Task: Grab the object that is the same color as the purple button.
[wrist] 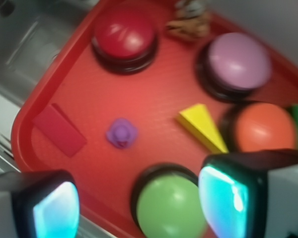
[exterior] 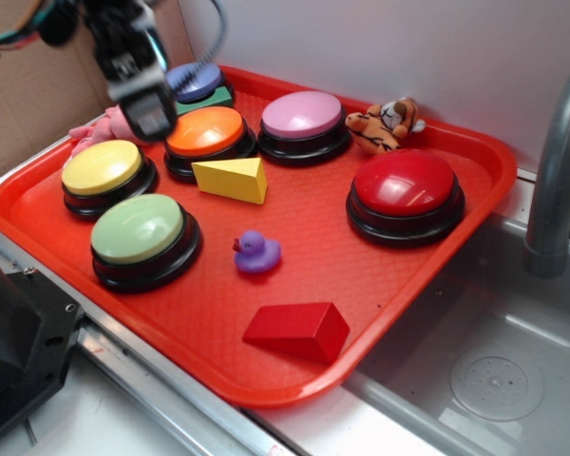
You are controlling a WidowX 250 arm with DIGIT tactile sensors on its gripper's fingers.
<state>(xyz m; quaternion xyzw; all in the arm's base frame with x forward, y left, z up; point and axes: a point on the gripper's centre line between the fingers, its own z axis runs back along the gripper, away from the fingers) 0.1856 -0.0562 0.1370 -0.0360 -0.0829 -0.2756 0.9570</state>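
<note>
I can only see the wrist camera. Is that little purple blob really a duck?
Observer: Yes. From the side, the duck has a beak pointing left, toward the green button.
Operator: Where's the tool?
Observer: The tool hangs open at the back left, between the yellow button and the orange button.
Operator: Any buttons I can't see?
Observer: A blue button sits at the back, behind the tool.

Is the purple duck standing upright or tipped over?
Upright: the purple duck sits on its base on the tray, head up; the wrist view shows its head from above.
</note>
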